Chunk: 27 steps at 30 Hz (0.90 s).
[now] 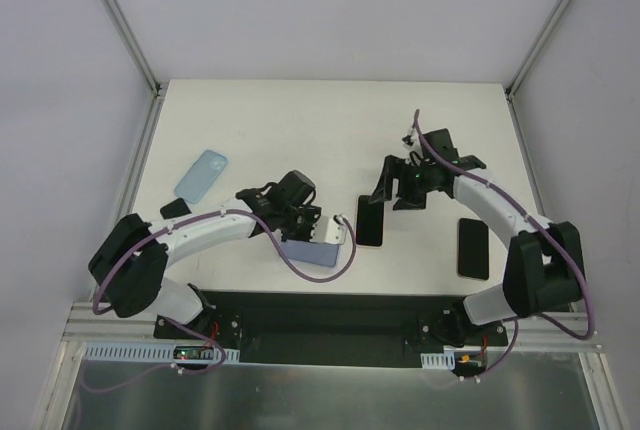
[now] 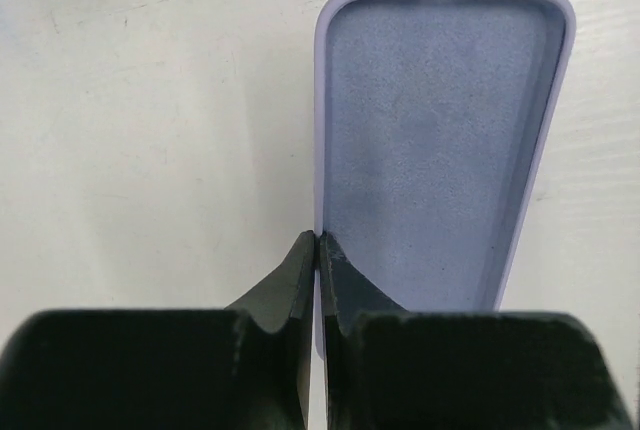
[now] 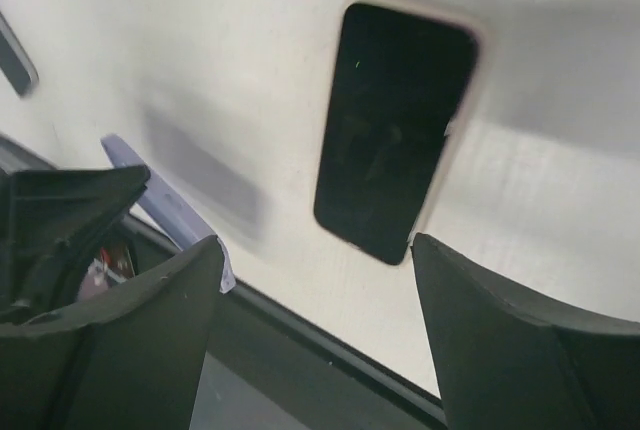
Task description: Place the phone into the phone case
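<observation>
White table (image 1: pixel 300 120), grey walls (image 1: pixel 60 100) around, phone (image 1: pixel 370 221) lying flat.

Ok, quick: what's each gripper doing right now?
Left gripper: closed, pinching the side wall of the purple case.
Right gripper: open, holding nothing; the phone is not yet gripped.

Left pincer (image 2: pixel 318 242) is pinched tight, arm reaching inward; right pincer (image 3: pixel 315 250) hangs wide apart, angled downward.
</observation>
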### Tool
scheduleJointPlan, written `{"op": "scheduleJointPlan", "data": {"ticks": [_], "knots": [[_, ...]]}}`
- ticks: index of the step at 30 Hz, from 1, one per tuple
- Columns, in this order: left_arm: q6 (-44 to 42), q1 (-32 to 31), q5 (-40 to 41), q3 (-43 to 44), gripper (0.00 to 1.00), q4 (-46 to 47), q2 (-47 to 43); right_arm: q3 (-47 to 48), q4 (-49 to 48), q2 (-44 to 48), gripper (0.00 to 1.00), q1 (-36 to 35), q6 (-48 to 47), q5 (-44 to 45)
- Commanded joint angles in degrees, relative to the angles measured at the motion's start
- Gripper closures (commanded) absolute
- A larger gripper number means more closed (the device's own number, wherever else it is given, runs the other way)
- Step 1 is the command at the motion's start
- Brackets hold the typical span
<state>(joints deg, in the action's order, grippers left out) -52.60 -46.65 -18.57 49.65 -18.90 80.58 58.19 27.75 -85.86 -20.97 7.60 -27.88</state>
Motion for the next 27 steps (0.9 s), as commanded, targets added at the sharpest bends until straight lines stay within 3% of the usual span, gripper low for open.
{"op": "scheduleJointPlan", "data": {"ticks": [1,7,9,10,13,15,17,22,25,27], "knots": [[-11.6,-0.9,3.7,3.9,1.0,-0.9,4.2,0.0,0.8,9.9,0.2,2.7,4.9,9.6],[-14.1,-0.9,4.1,7.3,0.99,-0.6,9.6,1.3,4.9,14.6,0.17,2.7,3.6,13.0],[-13.8,-0.5,5.7,7.0,0.81,1.0,10.7,1.0,5.4,15.2,0.16,2.8,3.4,13.7],[-13.3,-0.3,6.3,6.4,0.64,1.9,10.7,0.8,5.4,15.7,0.14,2.9,3.5,14.0],[-9.6,0.3,6.9,2.6,0.47,10.1,8.6,0.2,5.5,16.8,0.1,2.9,3.7,14.7],[-5.7,0.4,8.3,-1.3,0.27,15.7,4.4,0.2,5.9,17.7,0.05,2.8,3.7,15.7],[-1.6,0.5,10.7,-3.4,0.01,23.4,-0.3,0.3,7.0,18.8,0.0,2.8,3.4,17.3],[11.4,2.4,24.8,-9.2,0.01,34.3,-12.6,1.1,9.3,22.5,0.04,2.9,3.3,17.8],[25.8,7.5,35.1,-7.0,0.01,30.0,-16.4,-0.4,9.4,24.9,0.04,2.8,3.7,17.9],[34.2,12.6,38.3,-4.2,0.01,22.0,-17.2,-1.3,9.0,26.8,0.04,2.8,3.4,18.1]]}}
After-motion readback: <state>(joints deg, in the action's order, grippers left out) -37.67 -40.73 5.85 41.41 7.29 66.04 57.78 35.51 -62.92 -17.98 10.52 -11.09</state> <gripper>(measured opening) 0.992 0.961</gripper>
